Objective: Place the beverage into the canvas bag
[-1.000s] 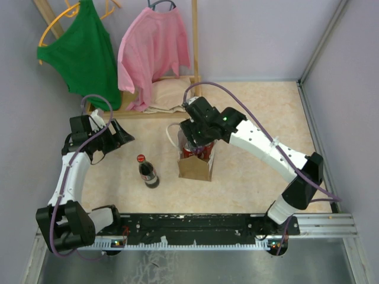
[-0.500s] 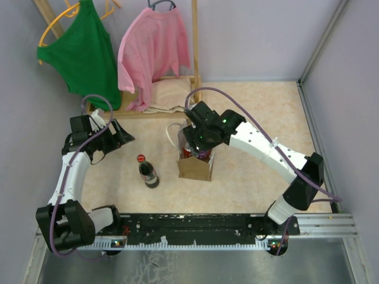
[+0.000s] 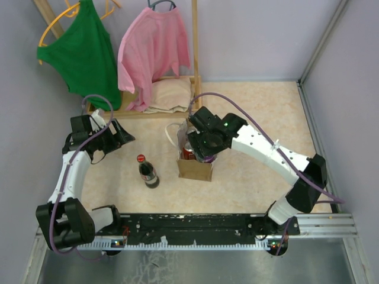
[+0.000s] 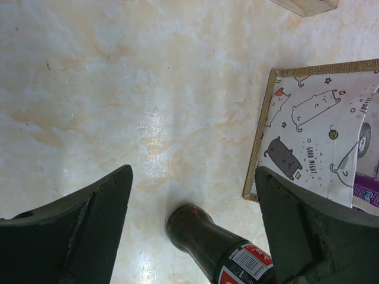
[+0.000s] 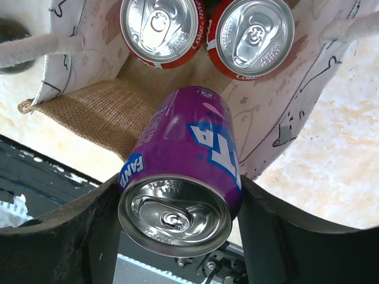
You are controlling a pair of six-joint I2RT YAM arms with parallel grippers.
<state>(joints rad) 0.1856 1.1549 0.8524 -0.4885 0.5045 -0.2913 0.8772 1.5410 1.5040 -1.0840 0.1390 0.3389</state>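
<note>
- Purple aluminium up front: the beverage, a purple can (image 5: 183,148), is clamped on both sides between the fingers (image 5: 89,236) of the right gripper (image 5: 177,186), tab end facing the wrist camera.
- The can is tilted at the mouth of the canvas bag (image 3: 194,170), its far end over the open top just beyond the bag's near burlap rim.
- Down inside the bag, 2 red cola cans (image 5: 161,26) stand upright, side by side against the far wall.
- A white rope handle (image 5: 35,50) flops out over the bag's edge on each side.
- The bag stands upright mid-table (image 3: 254,112), just right of a cola bottle (image 3: 147,173), itself upright with a red cap.
- The left gripper (image 3: 118,139) hangs to the far left of that bottle and apart from it, jaws spread wide, holding nothing.
- At the far edge, a green top (image 3: 83,53) and a pink top (image 3: 151,50) hang on a wooden rack (image 3: 193,41), with a folded beige cloth (image 3: 169,94) below.
</note>
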